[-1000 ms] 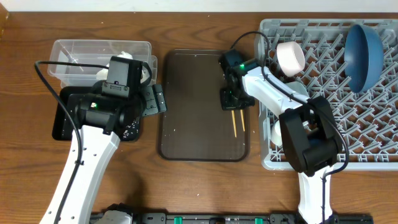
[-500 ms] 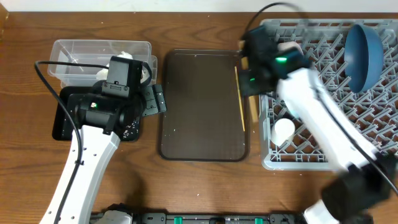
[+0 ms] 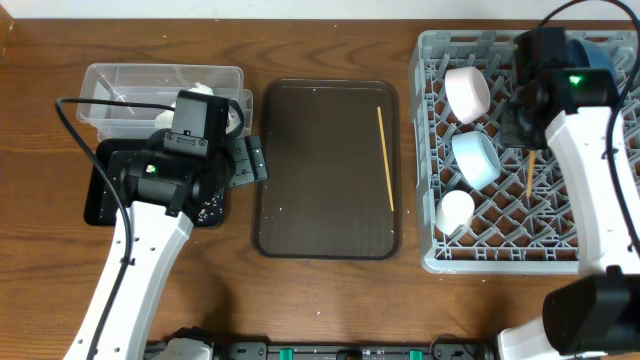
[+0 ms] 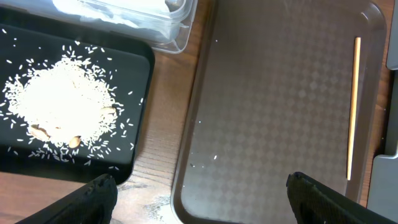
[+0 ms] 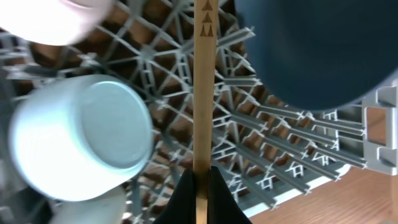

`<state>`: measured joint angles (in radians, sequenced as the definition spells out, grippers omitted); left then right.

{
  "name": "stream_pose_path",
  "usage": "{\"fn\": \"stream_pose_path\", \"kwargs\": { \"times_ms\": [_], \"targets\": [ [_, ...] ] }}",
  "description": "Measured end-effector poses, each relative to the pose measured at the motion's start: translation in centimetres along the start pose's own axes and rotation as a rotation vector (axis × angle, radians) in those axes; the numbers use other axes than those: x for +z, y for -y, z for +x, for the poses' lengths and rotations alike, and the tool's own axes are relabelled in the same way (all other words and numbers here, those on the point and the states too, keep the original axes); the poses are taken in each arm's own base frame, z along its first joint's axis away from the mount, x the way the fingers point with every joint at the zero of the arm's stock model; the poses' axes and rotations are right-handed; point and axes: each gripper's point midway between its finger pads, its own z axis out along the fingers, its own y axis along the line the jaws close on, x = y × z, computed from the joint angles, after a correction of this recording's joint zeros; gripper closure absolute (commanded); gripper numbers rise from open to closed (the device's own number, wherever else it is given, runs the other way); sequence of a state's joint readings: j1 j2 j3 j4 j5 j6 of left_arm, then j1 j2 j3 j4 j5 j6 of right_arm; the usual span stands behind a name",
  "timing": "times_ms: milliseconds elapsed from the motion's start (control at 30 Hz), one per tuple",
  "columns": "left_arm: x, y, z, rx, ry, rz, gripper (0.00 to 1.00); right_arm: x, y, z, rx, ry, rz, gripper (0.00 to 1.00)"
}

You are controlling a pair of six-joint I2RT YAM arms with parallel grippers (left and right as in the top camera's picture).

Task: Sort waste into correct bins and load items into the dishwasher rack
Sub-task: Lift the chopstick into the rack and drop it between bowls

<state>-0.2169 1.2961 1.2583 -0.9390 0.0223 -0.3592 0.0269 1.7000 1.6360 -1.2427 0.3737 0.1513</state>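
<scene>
Nearest the robot's side of the grey dishwasher rack (image 3: 430, 255), a small white cup (image 3: 456, 210) sits among the pegs. Just behind it a light blue bowl (image 3: 477, 158) is tilted on edge, and farther back is a white bowl (image 3: 467, 92). The right gripper (image 5: 200, 180) is clenched on one wooden chopstick (image 5: 202, 93), holding it above the rack's lattice floor between the light blue bowl and the dark blue bowl (image 5: 317, 50) in the far right corner.

The second chopstick (image 3: 385, 160) lies lengthwise on the dark brown serving tray (image 3: 320, 235), close to its right rim, on the wooden bench (image 3: 320, 300).

On the left, the left gripper (image 3: 248, 160) is released, its jaws spread wide with nothing between them, over the brown tray's left edge. Beside it the black tray (image 4: 74, 177) carries the pile of rice scraps (image 4: 59, 106). Beyond that, the clear tub (image 3: 150, 75) holds white tissue (image 3: 205, 91).
</scene>
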Motion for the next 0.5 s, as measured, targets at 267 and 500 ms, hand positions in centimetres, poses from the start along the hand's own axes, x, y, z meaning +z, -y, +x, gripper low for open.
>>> {"fn": "stream_pose_path", "kwargs": {
  "times_ms": [267, 500],
  "targets": [
    [0.0, 0.0, 0.0, 0.0, 0.0, 0.0, 0.1, 3.4, 0.6, 0.7, -0.06, -0.103, -0.008, 0.98],
    [0.0, 0.0, 0.0, 0.0, 0.0, 0.0, 0.1, 3.8, -0.2, 0.9, -0.083, -0.117, -0.047, 0.82]
  ]
}}
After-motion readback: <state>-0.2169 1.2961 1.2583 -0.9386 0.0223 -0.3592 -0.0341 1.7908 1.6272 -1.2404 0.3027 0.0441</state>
